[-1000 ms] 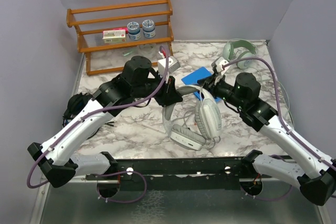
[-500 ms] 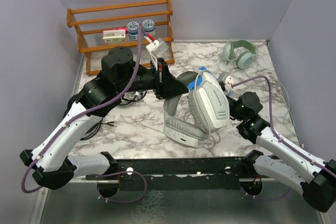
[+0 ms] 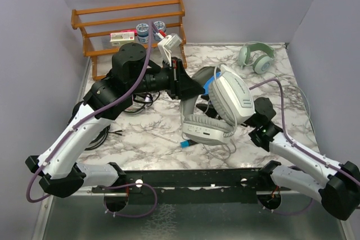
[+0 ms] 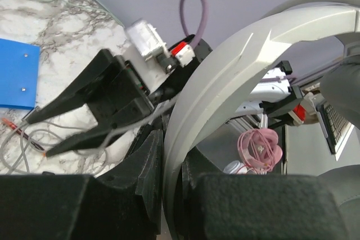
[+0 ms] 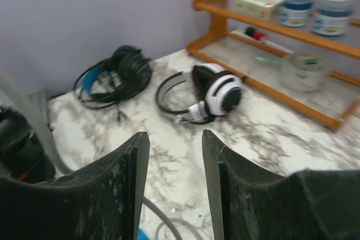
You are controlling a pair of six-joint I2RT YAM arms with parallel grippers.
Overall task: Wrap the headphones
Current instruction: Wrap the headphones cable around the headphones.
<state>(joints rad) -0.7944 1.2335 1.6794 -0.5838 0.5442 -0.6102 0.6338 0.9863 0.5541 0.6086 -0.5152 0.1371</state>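
The left hand (image 4: 173, 151) is clamped on the headband (image 4: 225, 66) of the pale headphones (image 3: 233, 99), a finger on each side of the band; it holds the pair off the bench (image 3: 146, 133), in front of the wooden rack (image 3: 129, 32) and out beyond its right end; the band arches away from that hand, so the long axis runs from the rack side toward the right arm, one ear cup raised, the other hanging low. The right hand (image 4: 39, 136) points back toward the rack with its fingers spread and nothing between them; from above it is partly hidden under the raised cup, its fingers showing through the gap between band and cups. The thin cable (image 3: 230, 149) trails loose on the bench beneath the low cup, on the side away from the rack; a strand seems to cross the right hand's fingers, though contact cannot be told. I judge the right hand nearer and free, so catching the cable and winding it round the band falls to it. A white-and-black pair (image 5: 216, 91) lies near the rack's foot; a black pair (image 5: 121, 71) farther out from it.
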